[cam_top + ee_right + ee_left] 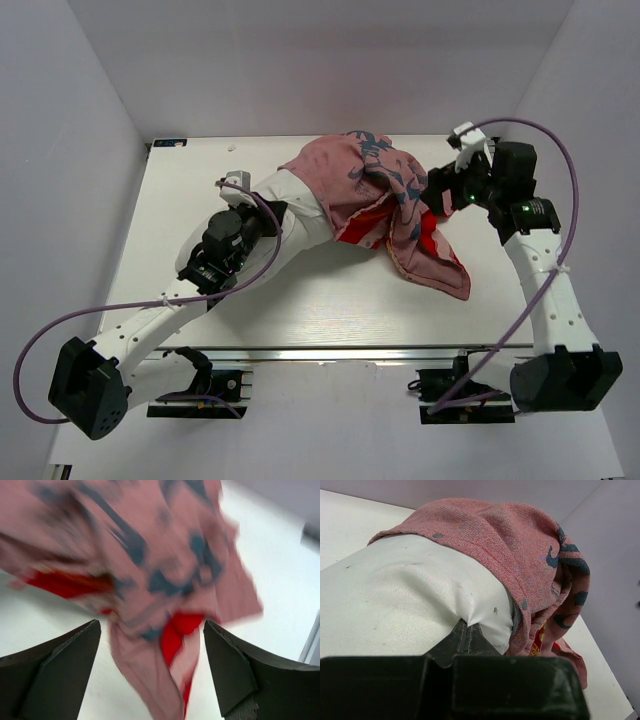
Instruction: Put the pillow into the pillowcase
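The white pillow (300, 210) lies slanted on the table, its far end inside the pillowcase (395, 205), which is turned dull-pink side out with red showing at its folds. My left gripper (465, 630) is shut on the pillow's near edge (420, 600); the pillowcase (520, 545) caps the pillow beyond it. My right gripper (447, 193) is at the pillowcase's right side, open and holding nothing; in the right wrist view the gripper (152, 650) hangs over the blurred pillowcase (150, 570), which lies between the fingers (65, 655) and below them.
The white table (300, 300) has grey walls behind and at both sides. A loose tail of the pillowcase (445, 272) trails toward the front right. Purple cables (150, 300) loop off both arms.
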{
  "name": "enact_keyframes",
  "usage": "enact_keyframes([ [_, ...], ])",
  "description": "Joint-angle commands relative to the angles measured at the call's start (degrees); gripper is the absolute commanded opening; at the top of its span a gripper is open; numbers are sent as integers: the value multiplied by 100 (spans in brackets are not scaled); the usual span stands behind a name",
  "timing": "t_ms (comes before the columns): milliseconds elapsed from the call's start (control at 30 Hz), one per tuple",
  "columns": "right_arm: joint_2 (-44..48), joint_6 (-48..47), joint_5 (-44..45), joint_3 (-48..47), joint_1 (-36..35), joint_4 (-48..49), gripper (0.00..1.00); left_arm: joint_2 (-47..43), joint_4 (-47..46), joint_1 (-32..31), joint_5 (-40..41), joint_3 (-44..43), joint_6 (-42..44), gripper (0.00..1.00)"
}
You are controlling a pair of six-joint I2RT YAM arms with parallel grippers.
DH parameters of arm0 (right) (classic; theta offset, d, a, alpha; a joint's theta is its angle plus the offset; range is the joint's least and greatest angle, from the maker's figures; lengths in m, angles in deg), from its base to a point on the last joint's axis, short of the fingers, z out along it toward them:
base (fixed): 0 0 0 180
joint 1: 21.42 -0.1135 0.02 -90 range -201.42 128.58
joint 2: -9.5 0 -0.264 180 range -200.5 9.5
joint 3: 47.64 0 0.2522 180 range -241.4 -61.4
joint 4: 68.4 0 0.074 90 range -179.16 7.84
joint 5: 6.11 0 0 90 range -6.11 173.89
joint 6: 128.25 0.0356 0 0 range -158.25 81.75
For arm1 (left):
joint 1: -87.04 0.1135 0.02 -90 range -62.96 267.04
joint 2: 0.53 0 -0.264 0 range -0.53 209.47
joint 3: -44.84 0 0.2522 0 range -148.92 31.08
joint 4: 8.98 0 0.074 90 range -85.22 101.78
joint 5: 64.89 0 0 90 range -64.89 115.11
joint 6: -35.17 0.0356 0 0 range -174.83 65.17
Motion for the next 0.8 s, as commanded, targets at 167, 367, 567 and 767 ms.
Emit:
enact_keyframes([
  [167, -140, -182, -108, 1837, 442, 410, 86, -272, -234, 133, -259, -130, -58, 0],
  [367, -1194, 319, -74, 1716, 398, 1184, 84, -368, -172, 124, -259, -139, -137, 0],
  [567, -2494, 759, -292, 1224, 398, 1659, 63, -474, -128, 124, -197, -60, -225, 0],
  [767, -2304, 742, -873, 783, 442, 1449, 5, -676, 47, 124, -92, -86, -172, 0],
])
